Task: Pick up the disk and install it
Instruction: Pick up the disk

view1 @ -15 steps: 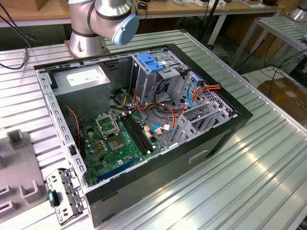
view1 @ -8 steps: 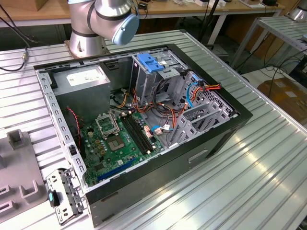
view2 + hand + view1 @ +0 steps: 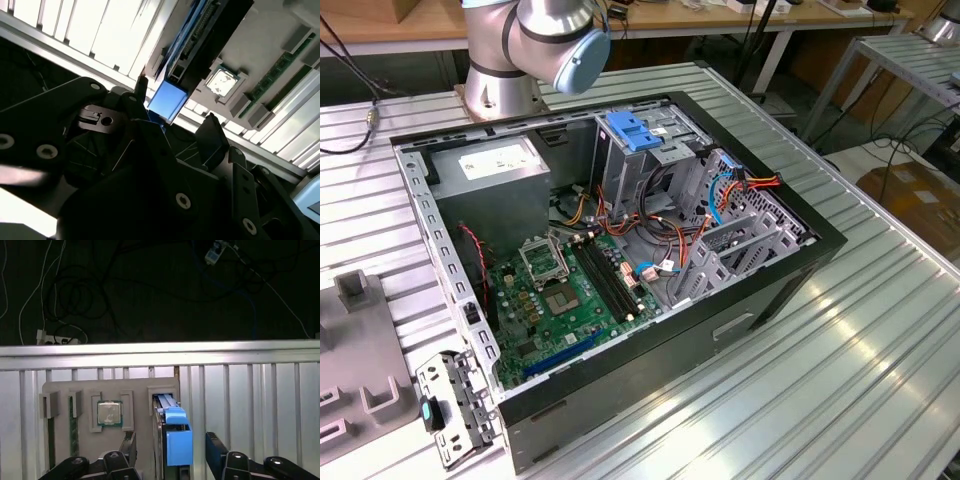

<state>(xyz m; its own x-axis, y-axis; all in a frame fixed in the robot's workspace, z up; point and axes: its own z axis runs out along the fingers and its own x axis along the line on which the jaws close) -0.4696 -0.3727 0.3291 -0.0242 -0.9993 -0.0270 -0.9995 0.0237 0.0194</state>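
First wrist view, nearest to us: the robot's black two-fingered gripper point(image 3: 171, 439) is spread wide and grasps nothing, with one finger on each side of the disk point(image 3: 178, 447), a flat silver-grey metal hard drive with blue plastic side rails. We see the drive standing on edge in a slot of a flat grey plastic parts holder point(image 3: 140, 390). A clear gap shows between each black fingertip point(image 3: 215, 447) and the drive. Just beside that slot, in the same holder, lies a small square silver processor chip point(image 3: 109, 414), and beyond it green memory sticks point(image 3: 73, 432) sit in narrow grooves. The holder rests on a ribbed aluminium table point(image 3: 250, 400); past the table's edge is dark floor with loose cables point(image 3: 65, 295). We judge that a good grasp here means centring the drive between the fingers, pressing on its broad metal faces rather than the blue rail, and squeezing squarely so it neither tilts nor binds in the slot. Exterior view, farther off: an open black desktop computer case point(image 3: 800, 265) lies on the table, and its grey metal drive cage point(image 3: 618, 175) is topped by a blue plastic latch plate point(image 3: 633, 132).
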